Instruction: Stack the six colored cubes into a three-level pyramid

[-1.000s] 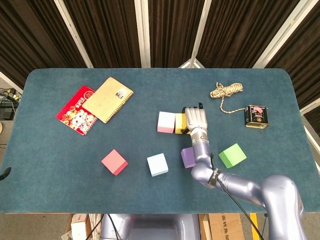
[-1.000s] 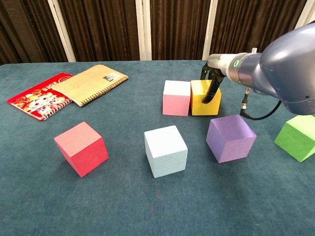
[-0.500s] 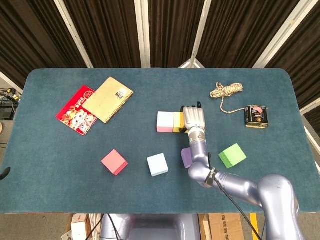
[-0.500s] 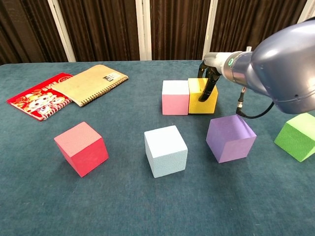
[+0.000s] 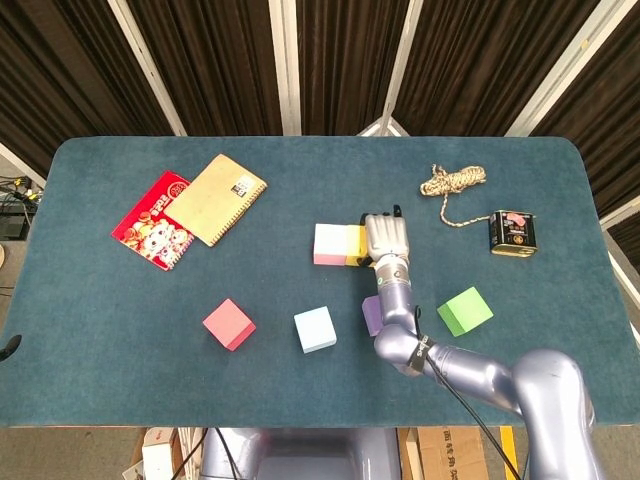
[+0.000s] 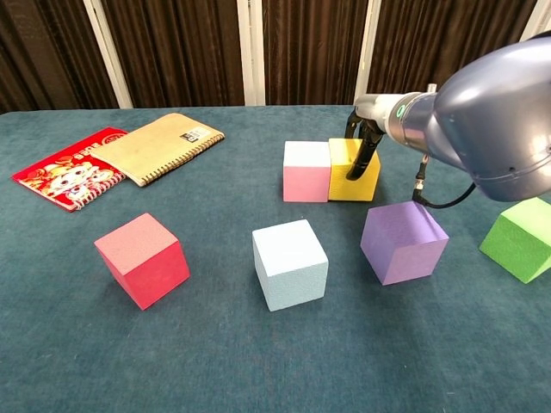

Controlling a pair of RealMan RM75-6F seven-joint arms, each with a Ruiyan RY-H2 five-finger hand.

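Since a second ago your right robot hand has pushed the yellow cube leftward, and it now sits flush against the pink cube with no gap. You have the thumb on the yellow cube's front face and the fingers behind it, gripping it. Only a fingertip of your left robot hand shows, at the left edge of the head view.

On the dark teal worktop, the purple cube sits just in front of that pair, the light blue cube to its left, the red cube further left, and the green cube off to the right. Dark curtains hang behind.

You have open worktop along the near edge and between the red cube and the notebook.
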